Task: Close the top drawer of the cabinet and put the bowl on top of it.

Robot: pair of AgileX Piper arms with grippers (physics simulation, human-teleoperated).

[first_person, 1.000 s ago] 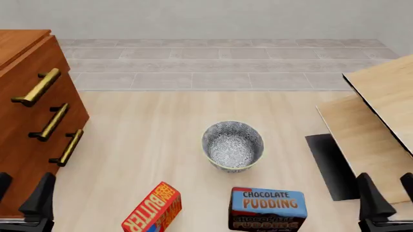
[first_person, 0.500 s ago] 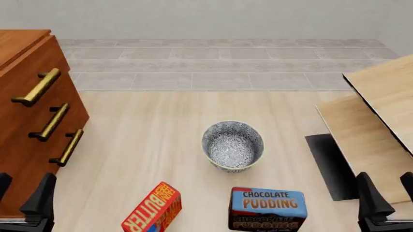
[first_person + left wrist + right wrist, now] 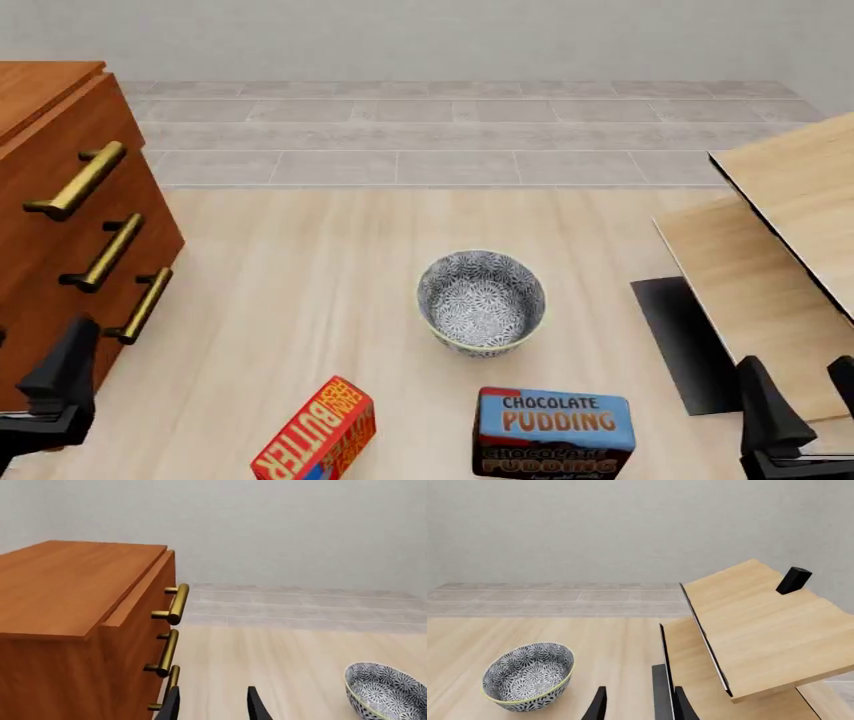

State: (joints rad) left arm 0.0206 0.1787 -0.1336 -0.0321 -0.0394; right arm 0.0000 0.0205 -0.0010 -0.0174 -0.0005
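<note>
The reddish-brown cabinet (image 3: 34,105) stands at the left edge. Its top drawer (image 3: 60,150) has a long brass handle (image 3: 177,603), and its front juts slightly past the cabinet body. The patterned bowl (image 3: 481,300) sits upright on the pale floor at centre, also seen in the left wrist view (image 3: 383,690) and the right wrist view (image 3: 527,675). My left gripper (image 3: 30,385) hangs open near the cabinet's lowest drawer, holding nothing (image 3: 212,707). My right gripper (image 3: 805,400) is open and empty at the lower right, well apart from the bowl (image 3: 639,707).
A butter box (image 3: 316,432) and a chocolate pudding box (image 3: 554,430) lie in front of the bowl. Tilted light-wood boards (image 3: 787,250) fill the right side, with a small dark block (image 3: 794,580) on them. Two lower drawers (image 3: 114,270) carry like handles.
My left gripper has shifted left and slightly forward, closer to the cabinet front. The bowl, the boxes and the right gripper have not moved.
</note>
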